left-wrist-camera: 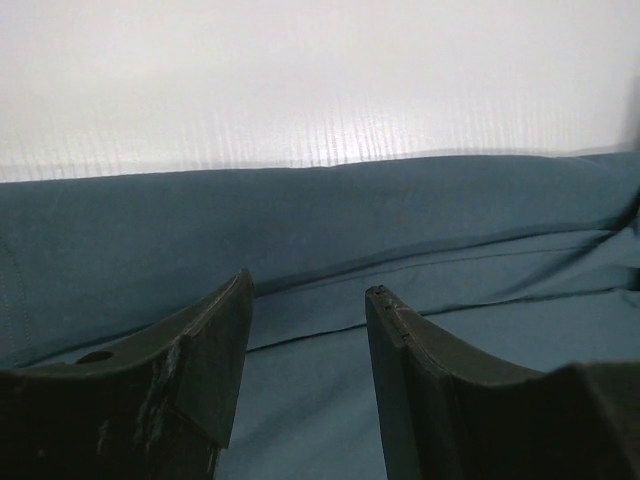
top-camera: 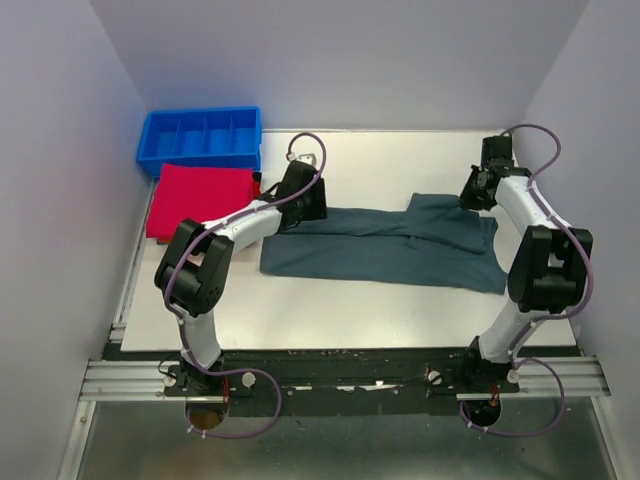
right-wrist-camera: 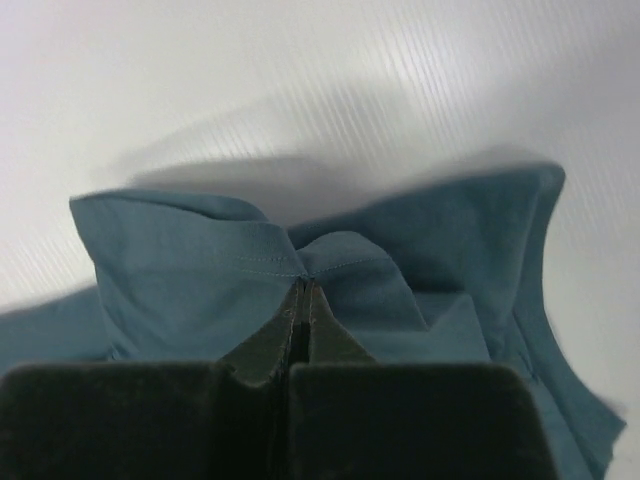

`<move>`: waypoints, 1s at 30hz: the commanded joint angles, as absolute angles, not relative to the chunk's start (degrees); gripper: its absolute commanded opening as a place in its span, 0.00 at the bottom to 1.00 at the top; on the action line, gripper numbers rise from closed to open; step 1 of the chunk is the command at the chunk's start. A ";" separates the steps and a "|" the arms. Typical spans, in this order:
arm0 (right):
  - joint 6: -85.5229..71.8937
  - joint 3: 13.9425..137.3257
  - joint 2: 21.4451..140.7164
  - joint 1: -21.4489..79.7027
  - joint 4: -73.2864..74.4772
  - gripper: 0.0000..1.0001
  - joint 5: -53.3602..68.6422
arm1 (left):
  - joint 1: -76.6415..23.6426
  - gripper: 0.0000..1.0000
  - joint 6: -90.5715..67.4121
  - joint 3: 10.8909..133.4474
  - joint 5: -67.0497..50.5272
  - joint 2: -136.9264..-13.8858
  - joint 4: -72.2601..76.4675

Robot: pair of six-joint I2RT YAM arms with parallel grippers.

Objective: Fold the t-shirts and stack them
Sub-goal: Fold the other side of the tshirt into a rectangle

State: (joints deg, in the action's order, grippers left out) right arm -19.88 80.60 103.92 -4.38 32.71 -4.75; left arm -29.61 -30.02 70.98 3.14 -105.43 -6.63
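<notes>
surface: white table [top-camera: 350,310] | on it: slate t-shirt [top-camera: 380,252], red t-shirt [top-camera: 200,197], blue tray [top-camera: 200,163]

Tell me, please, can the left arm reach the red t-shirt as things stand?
Probably yes: the red t-shirt lies uncovered close by, and the left gripper is open and empty.

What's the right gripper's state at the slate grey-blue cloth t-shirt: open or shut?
Shut: the right gripper pinches a puckered hem of the slate grey-blue cloth t-shirt, with no gap showing between its tips.
</notes>
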 commanded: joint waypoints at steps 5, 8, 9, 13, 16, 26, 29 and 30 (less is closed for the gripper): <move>-20.92 64.18 87.47 -3.87 30.15 0.01 -3.44 | -32.08 0.62 -28.74 75.40 -1.65 -108.36 -9.49; -21.88 57.77 81.15 -3.78 28.48 0.01 1.48 | -32.78 0.62 -27.86 77.16 -2.72 -109.86 -10.72; -22.41 56.00 79.30 -3.78 28.13 0.01 2.71 | -32.87 0.62 -27.60 77.95 -3.16 -110.21 -11.33; -24.95 49.67 72.44 -3.78 29.00 0.01 4.57 | -32.96 0.62 -26.28 80.76 -4.22 -112.67 -13.79; -27.76 47.12 68.22 -3.87 31.45 0.01 3.78 | -32.87 0.62 -25.14 83.14 -3.96 -113.99 -15.90; -34.80 37.36 53.36 -3.87 37.17 0.01 -1.39 | -32.87 0.61 -24.43 86.57 -6.24 -117.51 -18.37; -35.51 35.86 50.28 -3.87 38.49 0.10 -0.54 | -33.05 0.61 -24.35 85.35 -7.38 -116.81 -18.02; -35.59 35.42 49.58 -3.87 38.84 0.13 -0.35 | -33.05 0.61 -24.17 84.99 -7.82 -116.46 -18.02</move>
